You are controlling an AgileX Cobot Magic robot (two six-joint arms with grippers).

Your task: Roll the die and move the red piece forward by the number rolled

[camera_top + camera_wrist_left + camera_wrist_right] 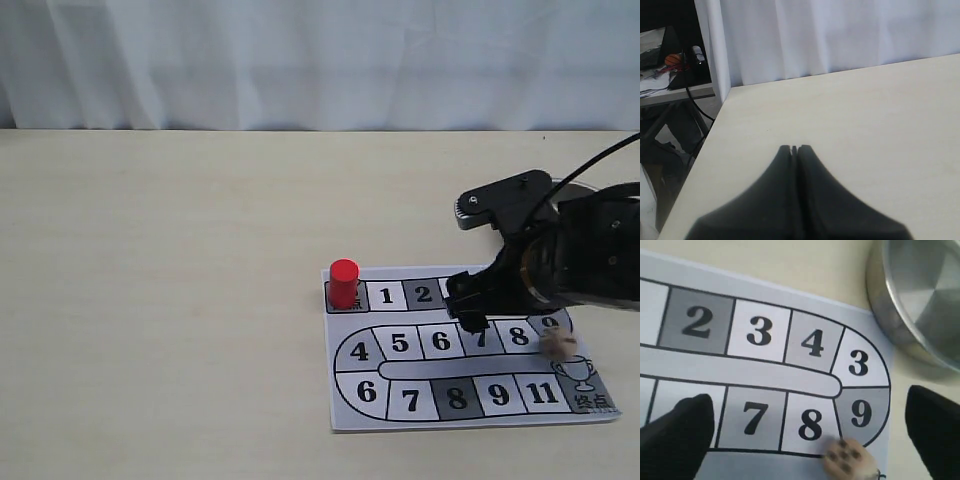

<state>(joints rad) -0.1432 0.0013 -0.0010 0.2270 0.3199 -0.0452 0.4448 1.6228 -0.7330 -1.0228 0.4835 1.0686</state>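
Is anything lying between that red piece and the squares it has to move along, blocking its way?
Squares 1 and 2 right ahead of the red piece look bare. Further along the board, the right gripper is over the next squares with open fingers, and the die is still tumbling by squares 8 and 9.

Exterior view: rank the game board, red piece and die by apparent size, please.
1. game board, largest by far.
2. red piece.
3. die, clearly smaller, though its outline is blurred.

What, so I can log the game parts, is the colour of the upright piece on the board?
The piece is bright red, clearest in the exterior view.
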